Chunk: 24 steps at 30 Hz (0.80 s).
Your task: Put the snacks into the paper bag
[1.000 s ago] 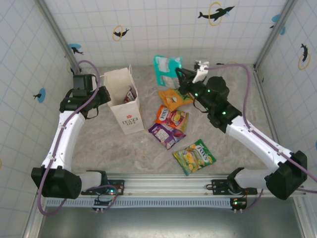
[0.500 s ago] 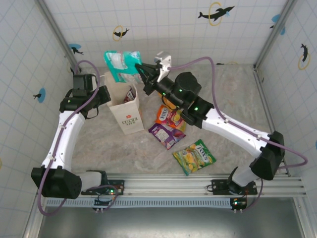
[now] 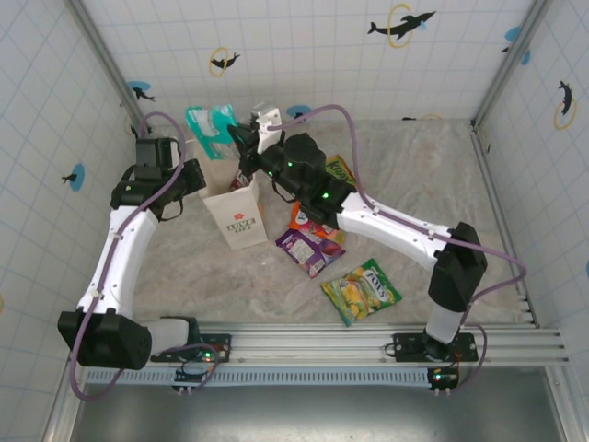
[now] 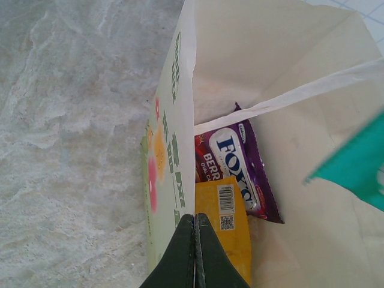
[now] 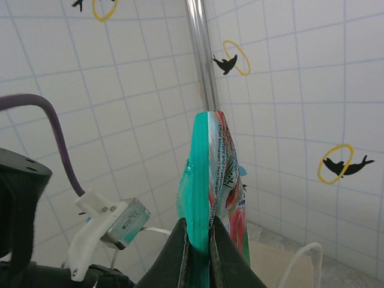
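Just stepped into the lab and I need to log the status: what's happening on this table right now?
Two arms are packing snack packets into a paper bag. The left gripper is pinched shut on the bag's side wall, steadying it. The right gripper holds a teal packet raised by the bag's far edge, not yet inside. A purple packet and an orange packet already lie in the bag. A red-orange packet and a green-yellow packet, among others, lie on the table beside it.
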Each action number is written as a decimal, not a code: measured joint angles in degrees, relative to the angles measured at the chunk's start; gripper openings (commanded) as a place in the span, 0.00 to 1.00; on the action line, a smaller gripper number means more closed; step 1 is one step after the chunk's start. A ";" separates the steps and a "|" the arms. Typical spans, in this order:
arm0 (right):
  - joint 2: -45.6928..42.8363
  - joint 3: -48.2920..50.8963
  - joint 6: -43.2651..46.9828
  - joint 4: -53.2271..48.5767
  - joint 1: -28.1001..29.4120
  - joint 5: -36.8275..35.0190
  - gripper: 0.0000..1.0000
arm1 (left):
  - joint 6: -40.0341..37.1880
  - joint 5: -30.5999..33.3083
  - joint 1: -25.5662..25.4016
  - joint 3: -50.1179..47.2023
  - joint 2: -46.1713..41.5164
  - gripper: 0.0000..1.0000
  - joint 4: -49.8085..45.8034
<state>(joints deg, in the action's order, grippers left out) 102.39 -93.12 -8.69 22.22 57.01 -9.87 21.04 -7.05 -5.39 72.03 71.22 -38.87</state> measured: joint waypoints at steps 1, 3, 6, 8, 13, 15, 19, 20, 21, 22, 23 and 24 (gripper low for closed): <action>0.92 -1.01 0.07 -0.39 0.00 -0.02 0.00 | 0.00 -0.02 0.00 0.00 0.00 0.00 0.00; 2.40 -2.78 0.17 -1.29 0.00 -0.07 0.16 | 0.00 -0.02 0.00 0.00 0.00 0.00 -0.02; 5.03 -7.28 0.07 -3.87 0.00 0.28 0.42 | 0.00 -0.04 0.00 0.00 0.00 0.00 0.00; 6.19 -10.36 0.61 -5.88 0.02 0.74 0.45 | 0.00 -0.17 0.00 0.00 0.00 0.00 0.00; 4.72 -9.70 1.09 -7.72 0.20 1.03 0.47 | 0.00 -0.20 0.00 0.00 0.00 0.00 -0.13; 2.47 -6.78 0.96 -9.01 0.28 0.63 0.49 | -0.02 -0.20 0.02 0.09 0.00 0.00 0.24; -1.81 -3.15 -1.66 -14.86 0.02 -0.76 0.50 | -0.02 -0.20 0.02 0.09 0.00 0.00 0.22; -2.21 -3.15 -3.02 -16.48 -0.24 -0.85 0.51 | -0.02 -0.20 0.00 0.09 0.00 0.00 0.24; -2.45 -3.15 -4.26 -18.08 -0.55 -0.92 0.51 | -0.02 -0.20 0.00 0.09 0.00 0.00 0.24; -2.51 -3.17 -5.88 -19.87 -0.98 -0.98 0.52 | -0.02 -0.20 0.00 0.09 0.00 0.00 0.24; -2.49 -3.19 -7.43 -21.90 -1.44 -1.01 0.52 | -0.02 -0.22 0.00 0.09 0.00 0.00 0.26; -2.36 -3.19 -8.74 -23.87 -1.84 -1.01 0.53 | -0.02 -0.22 0.00 0.09 0.00 0.00 0.28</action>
<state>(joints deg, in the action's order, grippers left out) 100.03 -96.31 -17.43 -1.65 55.18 -10.87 21.02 -7.27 -5.39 72.12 71.22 -38.59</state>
